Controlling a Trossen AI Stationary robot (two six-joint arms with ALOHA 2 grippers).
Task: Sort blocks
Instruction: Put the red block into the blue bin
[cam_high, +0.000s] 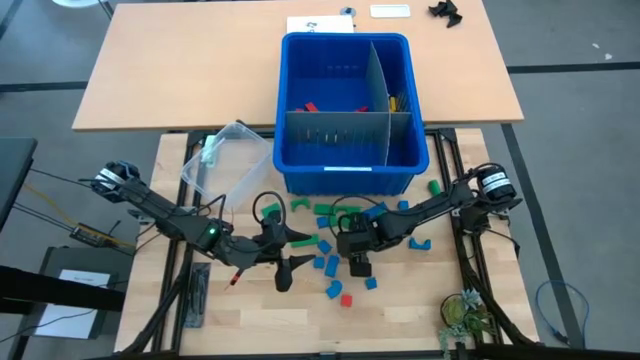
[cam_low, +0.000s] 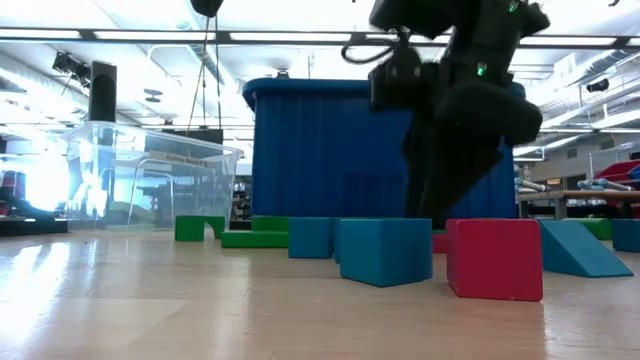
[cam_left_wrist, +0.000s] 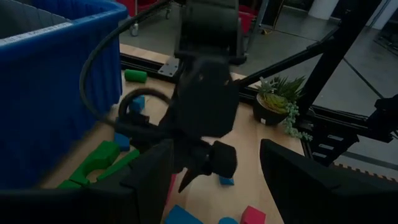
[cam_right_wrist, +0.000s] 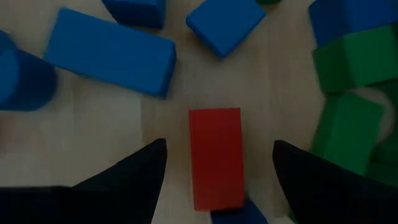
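Right gripper (cam_right_wrist: 217, 180), fingers apart, straddles a red block (cam_right_wrist: 215, 157) lying on the table (cam_high: 250, 305), aligned for a grasp. Left gripper (cam_high: 283, 268), open and empty, waits beside it.

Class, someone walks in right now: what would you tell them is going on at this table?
Two robot arms are sorting toy blocks. Blue, green and red blocks lie scattered on the table in front of a divided blue bin, with a clear tub beside it. The right gripper hangs open over a red block, which lies between its fingers, not yet gripped. The left gripper is open too, holding nothing.
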